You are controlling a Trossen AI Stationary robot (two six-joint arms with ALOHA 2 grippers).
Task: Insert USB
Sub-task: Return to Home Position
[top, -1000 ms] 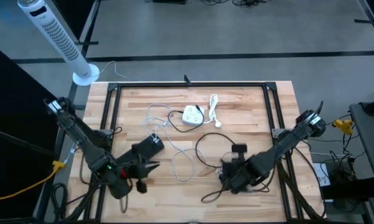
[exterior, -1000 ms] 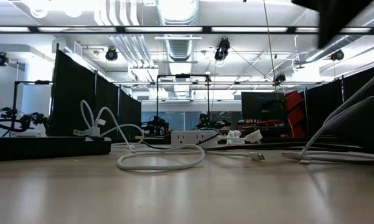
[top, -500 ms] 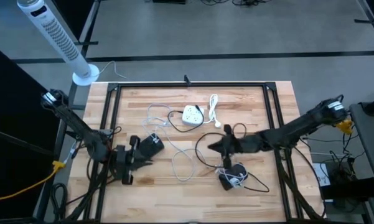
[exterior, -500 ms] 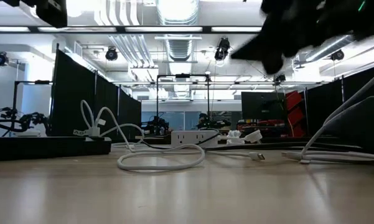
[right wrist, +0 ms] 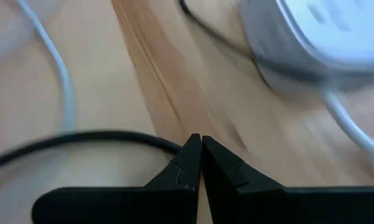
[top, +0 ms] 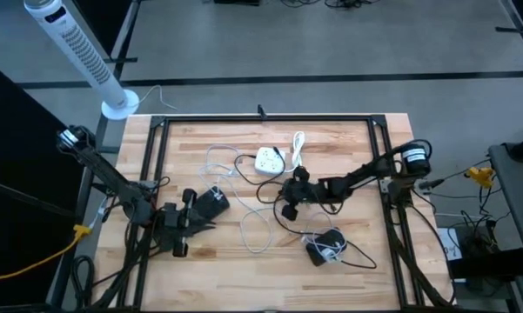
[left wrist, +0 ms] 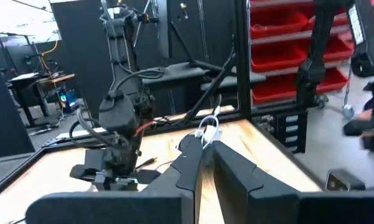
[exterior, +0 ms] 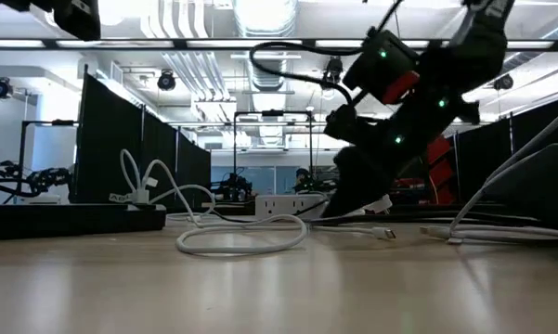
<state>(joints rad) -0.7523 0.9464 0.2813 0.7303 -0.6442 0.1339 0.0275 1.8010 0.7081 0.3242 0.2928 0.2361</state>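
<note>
From above, the left gripper [top: 198, 223] sits high over the near left part of the wooden table [top: 357, 139], just beside a black outlet block [top: 214, 202]. The right gripper [top: 287, 198] reaches in over the middle of the table, above a loop of black cable [top: 278, 217] and near the white power strip [top: 268, 161]. A coiled white cable [top: 298, 149] lies just beside that strip. A second black outlet block [top: 322, 248] with a white lead on it lies nearer the front edge, apart from both grippers.

At table height, the right arm [exterior: 395, 111] tilts down towards the white power strip [exterior: 292, 204], and a white cable loop [exterior: 241, 243] lies flat in front.

The left wrist camera shows the left gripper's fingers [left wrist: 233, 171] drawn close with only a thin slit between them, pinching nothing; the right arm [left wrist: 121, 137] stands farther off over the table.

The right wrist camera shows the right gripper [right wrist: 201, 149] with its fingers [right wrist: 180, 171] shut on the black cable [right wrist: 81, 140], with the white power strip [right wrist: 317, 31] blurred just ahead
</note>
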